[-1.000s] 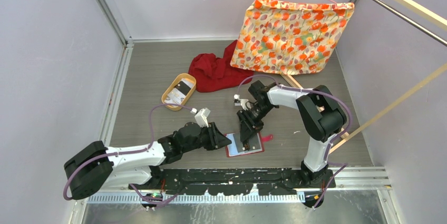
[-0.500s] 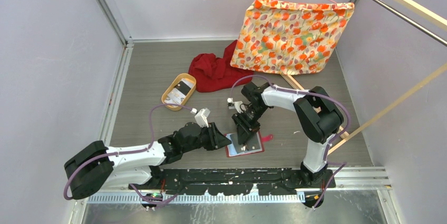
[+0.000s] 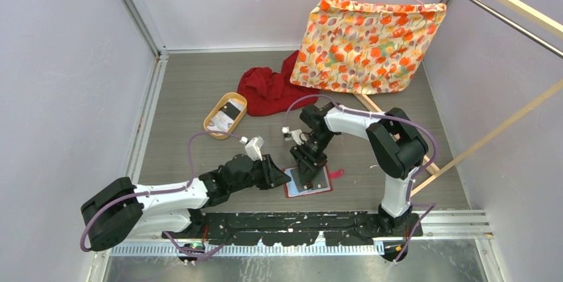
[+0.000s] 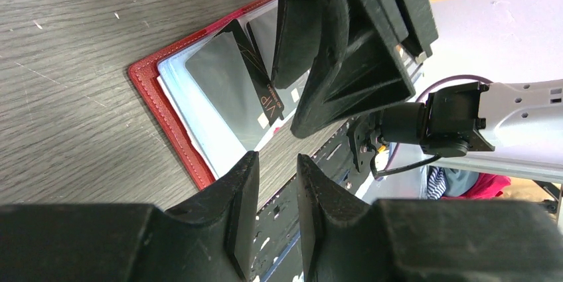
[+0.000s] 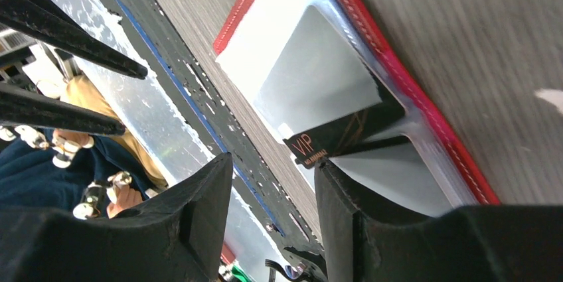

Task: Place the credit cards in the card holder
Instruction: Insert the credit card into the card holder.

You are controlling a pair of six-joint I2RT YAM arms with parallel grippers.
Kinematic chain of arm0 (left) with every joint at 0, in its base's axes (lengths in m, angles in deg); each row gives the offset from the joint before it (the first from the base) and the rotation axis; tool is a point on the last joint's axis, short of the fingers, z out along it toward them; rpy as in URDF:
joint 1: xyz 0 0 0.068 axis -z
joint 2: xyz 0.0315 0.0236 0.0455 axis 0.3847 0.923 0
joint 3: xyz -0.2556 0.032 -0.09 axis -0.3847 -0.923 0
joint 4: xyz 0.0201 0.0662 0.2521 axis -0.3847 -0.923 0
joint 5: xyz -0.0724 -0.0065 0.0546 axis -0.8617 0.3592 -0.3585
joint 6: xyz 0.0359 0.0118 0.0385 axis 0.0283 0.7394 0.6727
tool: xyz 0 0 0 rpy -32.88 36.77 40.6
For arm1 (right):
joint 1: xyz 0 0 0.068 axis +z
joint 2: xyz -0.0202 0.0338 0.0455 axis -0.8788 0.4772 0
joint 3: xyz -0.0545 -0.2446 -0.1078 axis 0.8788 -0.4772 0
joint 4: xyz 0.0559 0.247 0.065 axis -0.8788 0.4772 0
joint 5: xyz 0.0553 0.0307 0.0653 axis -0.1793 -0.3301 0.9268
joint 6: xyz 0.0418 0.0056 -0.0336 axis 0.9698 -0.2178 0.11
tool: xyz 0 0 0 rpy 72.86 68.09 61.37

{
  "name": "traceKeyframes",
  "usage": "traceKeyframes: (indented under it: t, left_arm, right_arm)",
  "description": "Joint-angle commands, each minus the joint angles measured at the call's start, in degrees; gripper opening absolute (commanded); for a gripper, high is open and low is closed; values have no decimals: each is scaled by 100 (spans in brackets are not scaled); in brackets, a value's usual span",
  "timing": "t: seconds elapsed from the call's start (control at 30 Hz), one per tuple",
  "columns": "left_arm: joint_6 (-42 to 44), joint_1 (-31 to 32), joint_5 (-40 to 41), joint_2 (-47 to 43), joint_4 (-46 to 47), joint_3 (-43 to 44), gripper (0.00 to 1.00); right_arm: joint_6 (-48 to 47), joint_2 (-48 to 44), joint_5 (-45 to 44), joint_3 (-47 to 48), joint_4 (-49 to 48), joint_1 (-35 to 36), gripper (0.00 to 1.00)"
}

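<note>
We see the card holder [image 3: 323,182] lying open and flat on the table [image 3: 192,83] near the front edge, btwn the two arms. A black VIP card [image 5: 338,137] sits partly under its clear pocket, printed end sticking out. R gripper [image 3: 307,177] hangs right over it, fingers apart, nothing btwn them. L gripper [image 3: 285,177] is at the holder's left edge, jaws narrowly apart, empty. More credit cards [image 3: 229,111] lie in the tan tray [image 3: 214,126], well apart from the holder.
</note>
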Motion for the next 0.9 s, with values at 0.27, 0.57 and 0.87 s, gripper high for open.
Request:
traceKeyframes:
  t: [0.27,0.57,0.87]
  left_arm:
    - [84,-15,138,-191,55,-87,29]
    - [83,-15,353,-383,27,-208,29]
    - [67,-15,360,-280,122,-239,29]
  right_arm:
    - [-559,-133,-160,410,408,306,54]
    - [-234,-201,-942,166,24,302,47]
    - [-71,135,-891,210,0,304,47]
